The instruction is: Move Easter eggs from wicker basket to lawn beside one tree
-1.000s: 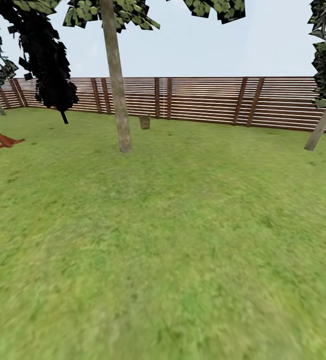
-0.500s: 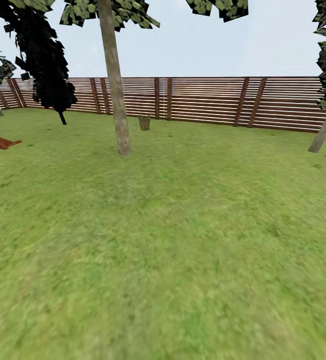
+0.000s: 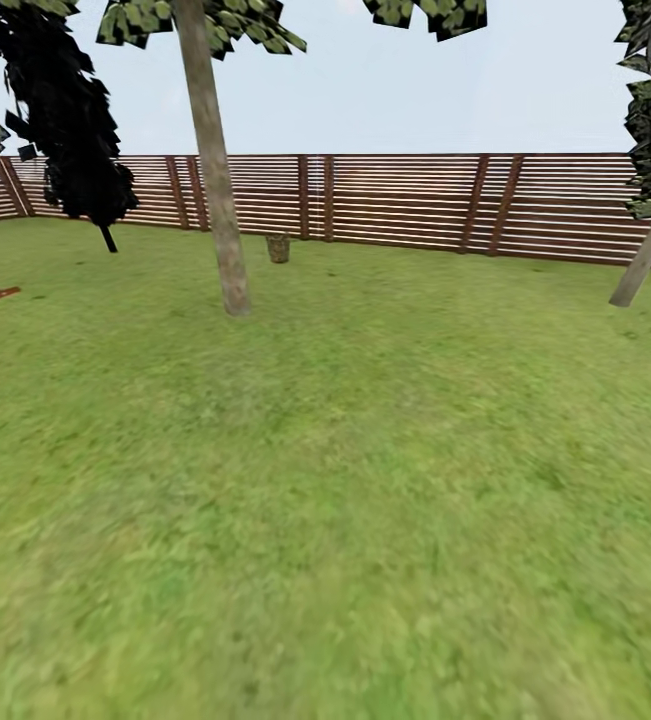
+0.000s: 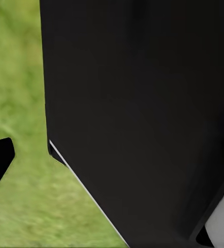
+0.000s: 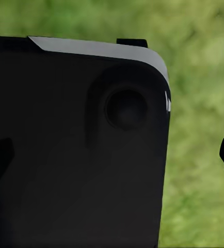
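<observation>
Since the earlier frame the whole head view has shifted, so camera motion is inferred | wicker basket (image 3: 278,248) seen just beyond tree (image 3: 227,240), near fence (image 3: 415,205), across lawn (image 3: 345,480) | eggs too small to tell; removal and placing judged undone | dark tree (image 3: 75,130) well left of tree, no obstacle noted | both grippers' state cannot be told

Brown wicker basket (image 3: 278,248) upright near tree (image 3: 217,200).
</observation>
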Tool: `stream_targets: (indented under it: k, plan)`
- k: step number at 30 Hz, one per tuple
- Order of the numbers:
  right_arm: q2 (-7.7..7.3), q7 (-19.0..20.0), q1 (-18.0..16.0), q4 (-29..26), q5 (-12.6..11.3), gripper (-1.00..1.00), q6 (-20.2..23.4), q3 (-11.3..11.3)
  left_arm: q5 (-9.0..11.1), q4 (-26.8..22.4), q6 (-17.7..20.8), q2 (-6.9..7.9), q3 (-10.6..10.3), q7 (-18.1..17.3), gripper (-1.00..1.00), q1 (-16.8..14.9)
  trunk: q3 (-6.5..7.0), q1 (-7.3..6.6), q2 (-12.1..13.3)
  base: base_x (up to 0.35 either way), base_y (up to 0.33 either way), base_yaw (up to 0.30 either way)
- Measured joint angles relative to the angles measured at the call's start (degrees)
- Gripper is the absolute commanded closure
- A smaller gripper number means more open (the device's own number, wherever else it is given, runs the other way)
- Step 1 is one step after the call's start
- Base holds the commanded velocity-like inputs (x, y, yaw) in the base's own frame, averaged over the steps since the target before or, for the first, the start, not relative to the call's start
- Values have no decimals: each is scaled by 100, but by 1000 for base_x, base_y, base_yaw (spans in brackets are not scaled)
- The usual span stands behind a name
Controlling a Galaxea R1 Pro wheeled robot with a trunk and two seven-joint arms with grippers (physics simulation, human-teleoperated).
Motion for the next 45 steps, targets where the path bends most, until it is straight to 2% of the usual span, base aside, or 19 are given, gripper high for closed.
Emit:
stream_targets:
  k: [6,18,27,45]
  plan:
    - [6,1,0,0,4,-100,0,0,0,0,0,0,0,-2,-100,0,0,0,0,336,0,-220]
    - [7,1,-1,1,8,-100,-1,0,0,-1,0,0,0,-2,-100,1,0,0,0,336,0,-32]
    - [6,1,-1,1,6,-100,0,0,0,-1,0,0,0,-2,-100,1,0,0,0,336,0,-204]
    - [5,1,-1,7,9,-100,6,0,0,-2,0,0,0,-2,-100,1,0,0,0,336,0,-8]
